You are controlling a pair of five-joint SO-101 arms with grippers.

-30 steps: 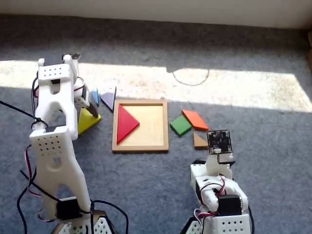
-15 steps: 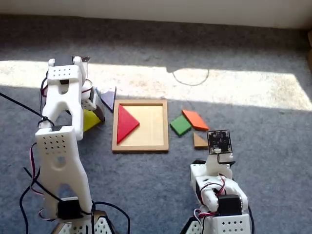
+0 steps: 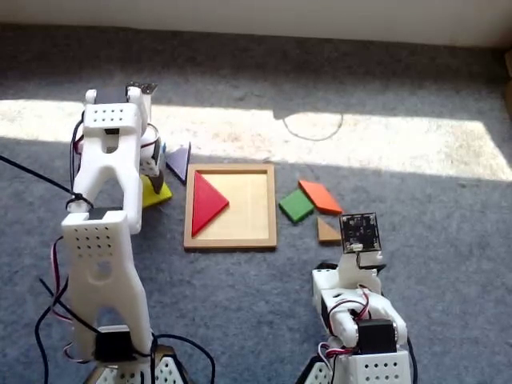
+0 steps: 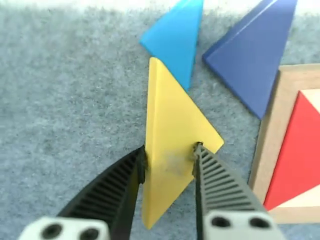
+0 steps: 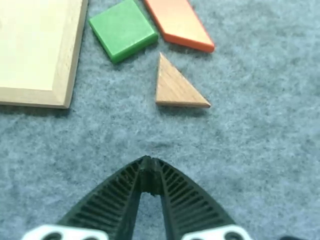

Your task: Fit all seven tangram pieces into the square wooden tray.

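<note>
My left gripper (image 4: 170, 155) is closing on the yellow triangle (image 4: 172, 125), one finger on each long edge, just left of the square wooden tray (image 3: 230, 240). The yellow triangle (image 3: 156, 193) shows partly under the left arm (image 3: 112, 152). A light blue triangle (image 4: 175, 37) and a dark blue triangle (image 4: 257, 55) lie just beyond it. A red triangle (image 3: 206, 202) lies in the tray's left half. Right of the tray sit a green square (image 3: 296, 205), an orange parallelogram (image 3: 320, 196) and a brown triangle (image 3: 327, 231). My right gripper (image 5: 150, 175) is shut on nothing, short of the brown triangle (image 5: 172, 85).
Everything rests on grey carpet with a sunlit band across the back. A thin cable loop (image 3: 312, 124) lies on the carpet behind the tray. The right arm's base (image 3: 360, 328) stands at the front, below the loose pieces.
The left arm has swung right toward the tray, its gripper closing on the yellow triangle. The right arm has not moved.
</note>
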